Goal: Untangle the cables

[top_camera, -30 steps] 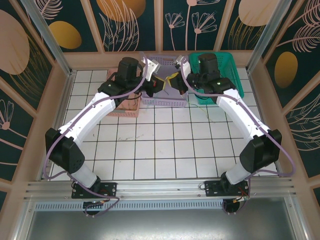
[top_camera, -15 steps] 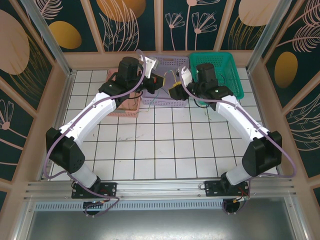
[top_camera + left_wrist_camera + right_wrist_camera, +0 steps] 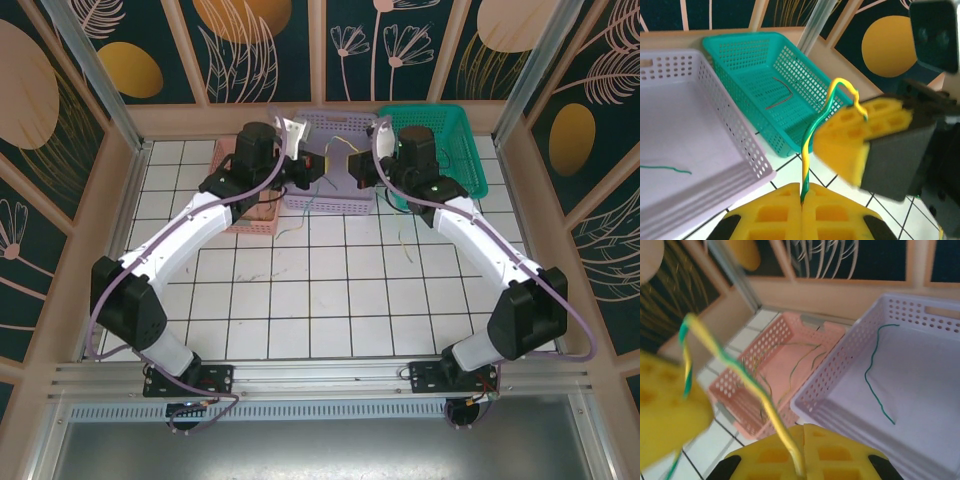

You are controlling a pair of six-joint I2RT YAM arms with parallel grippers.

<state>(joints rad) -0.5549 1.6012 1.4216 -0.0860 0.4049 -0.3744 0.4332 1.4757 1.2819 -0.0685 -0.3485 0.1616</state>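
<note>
2 pincers share 1 wire: the left gripper (image 3: 801, 192) is clamped partway along the yellow-green cable (image 3: 805, 150) and the right gripper (image 3: 802, 432) further along it. Its long axis therefore runs across from fingers to fingers, in the air above the lilac basket (image 3: 730, 115). I judge neither arm the nearer. Beyond, 1 green cable (image 3: 871, 375) lies inside that basket, with more wires in the pink basket (image 3: 785, 340).

Near desk (image 3: 320, 300): open tiles.
Far side: pink basket (image 3: 258, 226), lilac basket (image 3: 330, 201), teal basket (image 3: 466, 160) block me.
Between my left claw (image 3: 801, 197) and right claw (image 3: 802, 442): yellow-green cable (image 3: 806, 150) crosses.
</note>
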